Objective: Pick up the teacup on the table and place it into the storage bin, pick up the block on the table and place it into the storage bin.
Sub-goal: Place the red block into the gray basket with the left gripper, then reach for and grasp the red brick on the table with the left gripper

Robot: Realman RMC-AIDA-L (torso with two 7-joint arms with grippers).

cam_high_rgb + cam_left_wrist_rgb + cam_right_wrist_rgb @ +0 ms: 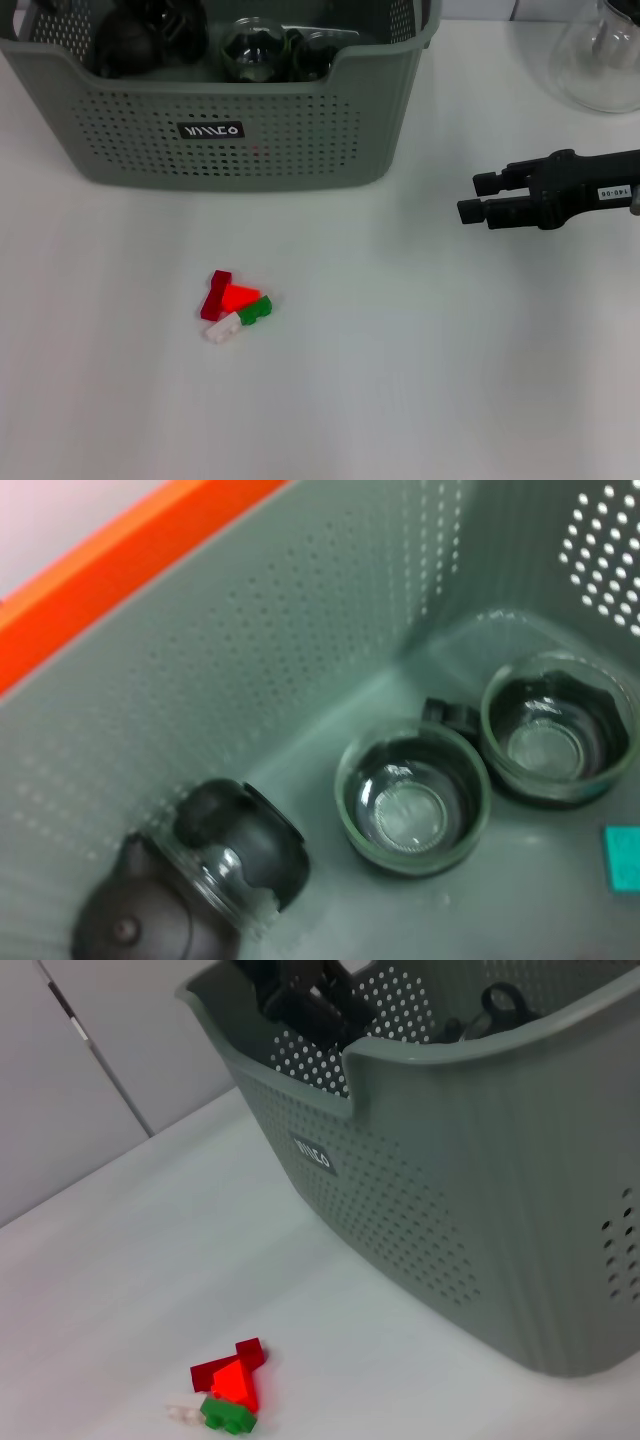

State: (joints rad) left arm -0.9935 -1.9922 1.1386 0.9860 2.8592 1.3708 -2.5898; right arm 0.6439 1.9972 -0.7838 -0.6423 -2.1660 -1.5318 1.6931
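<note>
Head view: the storage bin (220, 130) is seen at the counter's (420, 380) far left, with glass teacups (255, 50) inside it. A cluster of blocks (235, 306) is left on the counter nearer. The right claw (470, 198) is held empty at right, fingers partly open. The left claw's state cannot be told.

The storage bin (230, 130) stands at the far edge of the white table (420, 380), toward its left side, its black label facing forward. Inside it lie dark glass teacups (255, 48). A small cluster of red, green and white blocks (234, 306) sits near the middle of the table, well apart from the bin. The right gripper (468, 197) hovers over the right side, fingers partly open. A clear glass vessel (600, 55) stands at the far right corner.
</note>
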